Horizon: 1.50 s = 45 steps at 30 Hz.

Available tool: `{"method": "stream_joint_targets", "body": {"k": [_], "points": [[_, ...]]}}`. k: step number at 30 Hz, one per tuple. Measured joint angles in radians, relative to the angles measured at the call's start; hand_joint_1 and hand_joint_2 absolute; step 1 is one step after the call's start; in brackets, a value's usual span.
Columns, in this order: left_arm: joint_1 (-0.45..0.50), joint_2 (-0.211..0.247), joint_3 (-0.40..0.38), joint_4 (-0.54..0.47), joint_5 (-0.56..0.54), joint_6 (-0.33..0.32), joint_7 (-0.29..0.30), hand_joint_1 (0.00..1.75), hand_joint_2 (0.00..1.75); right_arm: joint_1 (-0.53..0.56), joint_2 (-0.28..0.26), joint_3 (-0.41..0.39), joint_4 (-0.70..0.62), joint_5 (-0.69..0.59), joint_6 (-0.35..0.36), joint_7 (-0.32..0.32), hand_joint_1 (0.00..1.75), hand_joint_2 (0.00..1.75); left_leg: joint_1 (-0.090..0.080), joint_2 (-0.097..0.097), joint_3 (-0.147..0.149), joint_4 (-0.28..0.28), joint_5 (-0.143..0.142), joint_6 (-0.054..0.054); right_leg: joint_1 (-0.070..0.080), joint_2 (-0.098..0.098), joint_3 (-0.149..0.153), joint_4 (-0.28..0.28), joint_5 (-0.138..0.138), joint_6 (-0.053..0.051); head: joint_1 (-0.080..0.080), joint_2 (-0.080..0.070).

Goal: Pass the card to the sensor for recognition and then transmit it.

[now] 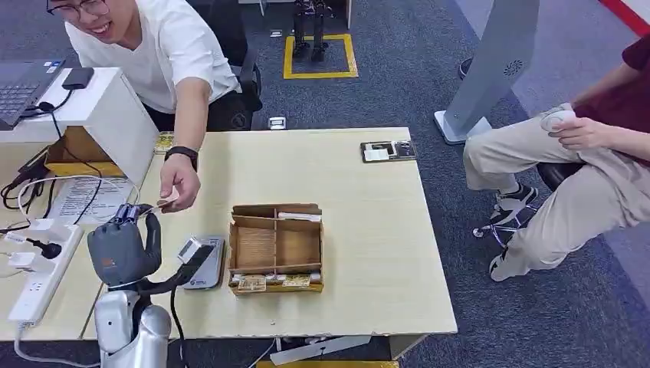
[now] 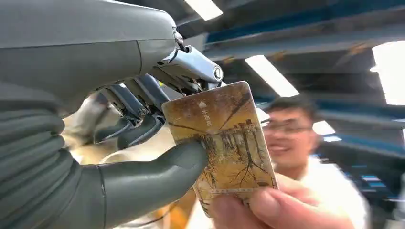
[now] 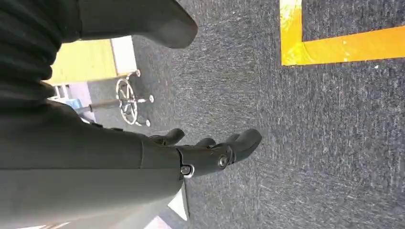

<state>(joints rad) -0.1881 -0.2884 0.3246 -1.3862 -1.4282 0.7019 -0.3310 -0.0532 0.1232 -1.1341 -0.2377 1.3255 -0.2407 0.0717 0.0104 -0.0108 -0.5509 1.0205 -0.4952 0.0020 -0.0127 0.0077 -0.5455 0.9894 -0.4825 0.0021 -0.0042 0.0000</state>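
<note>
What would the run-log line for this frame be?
stage: handover | left hand: pinches card | person's hand: also on card | right hand: hangs over floor, holds nothing | sensor: on table

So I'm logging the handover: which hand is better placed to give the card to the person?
The left hand: it already pinches the card, and the person's hand is gripping its other end. The right hand hangs over the floor, holding nothing.

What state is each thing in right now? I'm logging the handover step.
card: pinched by the left hand, the person's fingers on its other end.
left hand: raised, holding the card.
right hand: hanging over the carpet, holding nothing.
sensor: flat on the table, nothing on it.
cardboard tray: on the table, cards along its front edge.
</note>
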Motion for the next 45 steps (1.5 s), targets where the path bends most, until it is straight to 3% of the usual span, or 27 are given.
{"method": "stream_joint_targets", "body": {"k": [8,12,13,14,15,21,30,43,45], "points": [[-0.086,0.043,-0.062,0.148,-0.009,0.000,0.182,1.69,1.75,-0.003,0.000,0.000,0.000,0.013,0.001,0.003,0.00,1.75,0.000,0.000,0.000,0.000,0.000,0.000,0.000,0.000,0.000,0.000,0.000,0.000,0.000,0.000],[-0.105,0.057,-0.115,0.187,0.008,0.000,0.206,1.69,1.75,-0.003,0.000,0.000,0.001,0.015,0.000,0.009,0.00,1.75,0.000,0.000,-0.001,0.000,0.000,0.000,0.000,0.000,0.000,0.000,0.000,0.000,0.000,0.000],[-0.108,0.059,-0.121,0.193,0.010,0.000,0.207,1.40,1.75,-0.003,0.000,0.000,0.001,0.015,0.000,0.009,0.00,1.75,0.000,0.001,-0.001,0.000,0.000,0.000,0.000,0.001,0.000,0.000,0.000,0.000,0.000,0.000],[-0.111,0.061,-0.127,0.197,0.011,0.000,0.209,0.07,1.75,-0.003,0.000,0.000,0.001,0.015,0.000,0.009,0.00,1.75,0.000,0.001,-0.001,0.000,0.000,0.000,0.000,0.001,-0.001,0.000,0.000,0.000,0.000,0.000],[-0.113,0.063,-0.131,0.200,0.011,0.000,0.209,0.00,1.75,-0.003,0.000,0.000,0.001,0.015,0.000,0.009,0.00,1.75,0.000,0.001,-0.001,0.000,0.000,0.000,0.000,0.001,-0.001,0.000,0.000,0.000,0.000,0.000],[-0.115,0.073,-0.154,0.212,0.013,0.000,0.214,0.00,1.75,-0.004,0.000,0.000,0.003,0.016,-0.002,0.009,0.00,1.75,0.000,0.001,-0.002,0.000,0.000,0.000,0.000,0.001,-0.001,0.000,0.000,0.000,0.000,0.000],[-0.102,0.071,-0.158,0.198,0.080,0.000,0.133,0.00,1.75,-0.003,0.000,0.000,0.003,0.012,-0.011,0.009,0.00,1.75,0.000,0.001,-0.001,0.000,0.000,0.000,0.000,0.001,-0.001,0.000,0.000,0.000,0.000,0.000],[-0.009,-0.008,-0.154,0.057,0.433,0.000,-0.288,0.00,1.75,0.003,0.001,-0.008,0.003,-0.005,-0.018,0.005,0.00,1.75,0.000,0.001,-0.002,0.000,-0.001,0.001,0.000,0.000,-0.001,0.000,0.000,0.000,0.001,0.000],[0.008,-0.005,-0.155,0.038,0.508,0.000,-0.312,0.00,1.75,0.004,0.002,-0.009,0.003,-0.006,-0.018,0.004,0.00,1.75,0.000,0.001,-0.002,0.000,-0.001,0.001,0.000,0.001,-0.001,0.000,0.000,0.000,0.000,0.000]]}}
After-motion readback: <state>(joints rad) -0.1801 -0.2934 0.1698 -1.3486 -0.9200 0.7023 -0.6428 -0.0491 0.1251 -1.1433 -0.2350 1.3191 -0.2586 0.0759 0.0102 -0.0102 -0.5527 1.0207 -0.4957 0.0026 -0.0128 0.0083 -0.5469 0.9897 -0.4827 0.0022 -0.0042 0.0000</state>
